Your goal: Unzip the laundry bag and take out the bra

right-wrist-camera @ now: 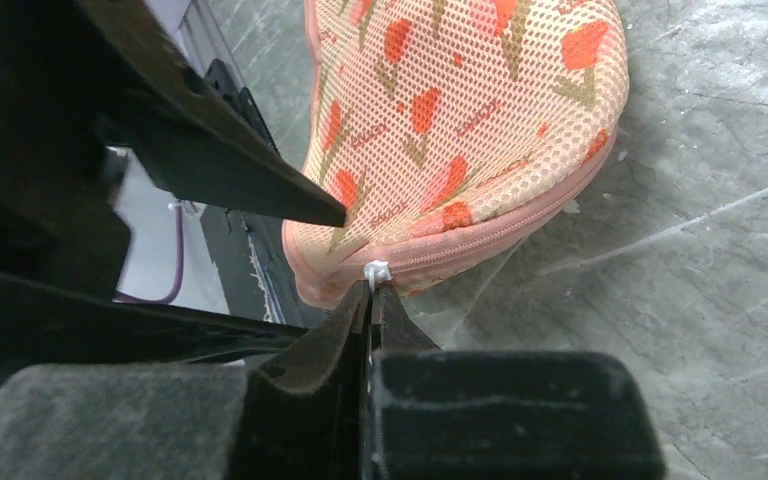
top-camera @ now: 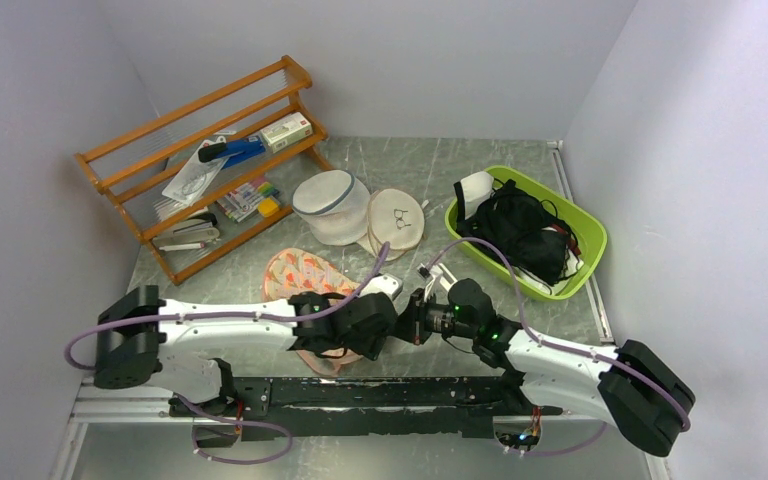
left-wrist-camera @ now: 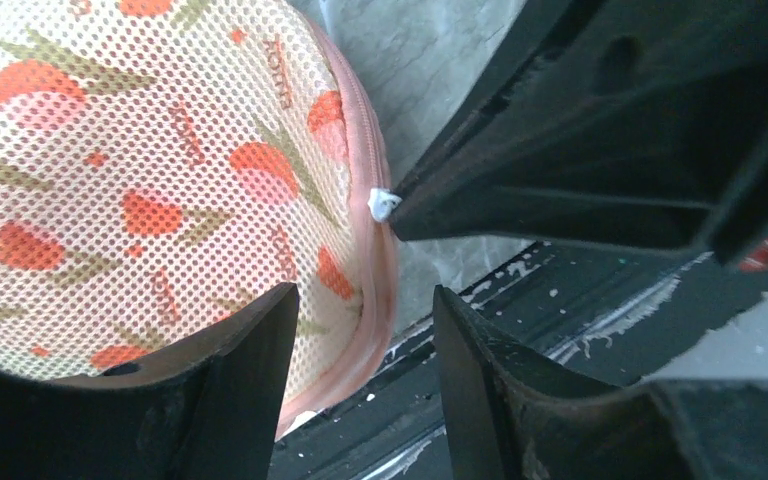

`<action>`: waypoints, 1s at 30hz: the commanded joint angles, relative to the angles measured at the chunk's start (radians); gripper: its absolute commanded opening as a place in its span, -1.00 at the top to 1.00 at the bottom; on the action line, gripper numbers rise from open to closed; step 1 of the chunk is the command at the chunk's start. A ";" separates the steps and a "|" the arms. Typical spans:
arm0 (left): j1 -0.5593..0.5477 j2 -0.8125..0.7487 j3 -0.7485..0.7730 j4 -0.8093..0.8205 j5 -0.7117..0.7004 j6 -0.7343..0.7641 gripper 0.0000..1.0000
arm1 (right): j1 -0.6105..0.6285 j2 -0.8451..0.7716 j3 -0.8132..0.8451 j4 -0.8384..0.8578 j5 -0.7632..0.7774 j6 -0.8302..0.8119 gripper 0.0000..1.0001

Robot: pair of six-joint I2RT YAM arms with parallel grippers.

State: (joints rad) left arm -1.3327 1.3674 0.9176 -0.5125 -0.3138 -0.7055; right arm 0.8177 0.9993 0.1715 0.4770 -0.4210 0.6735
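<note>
Your right gripper (right-wrist-camera: 372, 292) has its jaws pinched flat together on the small white zip pull (right-wrist-camera: 376, 271) of the laundry bag (top-camera: 302, 272). The right wrist view shows that hold. There the pull sits at the tip of the closed jaws, and the pink zip runs off shut toward 2 o'clock along the bag's curved rim. From overhead you see none of this: the two grippers meet near the middle of the grey surface (top-camera: 440, 170), and their black bodies cover most of the bag's near lobe, so only its floral far lobe shows at 10 o'clock from them, and part of its near end below your left arm. The left wrist view gives the other side of the meeting. Your left gripper (left-wrist-camera: 365, 295) has its jaws wide apart, with the bag's pink rim lying in the gap and the mesh flower print under the left-hand finger (left-wrist-camera: 230, 390). You cannot tell from it whether either finger touches the fabric. In that view the right gripper comes in from 2 o'clock, its tip at the pull. Only the overhead view shows the surroundings: a wooden rack (top-camera: 200, 150) at 10 o'clock, a round white mesh bag (top-camera: 330, 205) and a beige disc (top-camera: 398, 220) just beyond the floral bag, and a green basket (top-camera: 590, 235) of black clothing (top-camera: 515, 225) at 2 o'clock.
</note>
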 commanded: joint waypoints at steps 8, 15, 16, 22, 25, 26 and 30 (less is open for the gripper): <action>-0.006 0.082 0.050 -0.055 -0.065 -0.028 0.36 | 0.004 -0.062 -0.001 -0.041 0.037 -0.004 1.00; -0.006 0.002 0.017 -0.131 -0.105 -0.061 0.86 | 0.004 -0.013 0.056 -0.204 0.216 -0.005 1.00; -0.006 -0.011 0.010 -0.141 -0.108 -0.067 0.86 | 0.003 -0.003 0.068 -0.228 0.249 -0.004 1.00; -0.006 -0.088 -0.039 -0.171 -0.121 -0.105 0.86 | -0.008 0.068 0.136 -0.368 0.437 0.036 1.00; -0.006 -0.111 -0.060 -0.176 -0.120 -0.117 0.86 | -0.010 0.106 0.161 -0.379 0.431 0.028 1.00; -0.006 -0.115 -0.065 -0.179 -0.121 -0.121 0.86 | -0.012 0.111 0.165 -0.376 0.424 0.026 1.00; -0.006 -0.117 -0.083 -0.199 -0.122 -0.136 0.86 | -0.011 0.112 0.167 -0.363 0.406 0.013 1.00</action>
State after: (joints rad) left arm -1.3354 1.2713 0.8654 -0.6044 -0.3988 -0.8070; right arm 0.8211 1.1042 0.3382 0.2008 -0.1070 0.7094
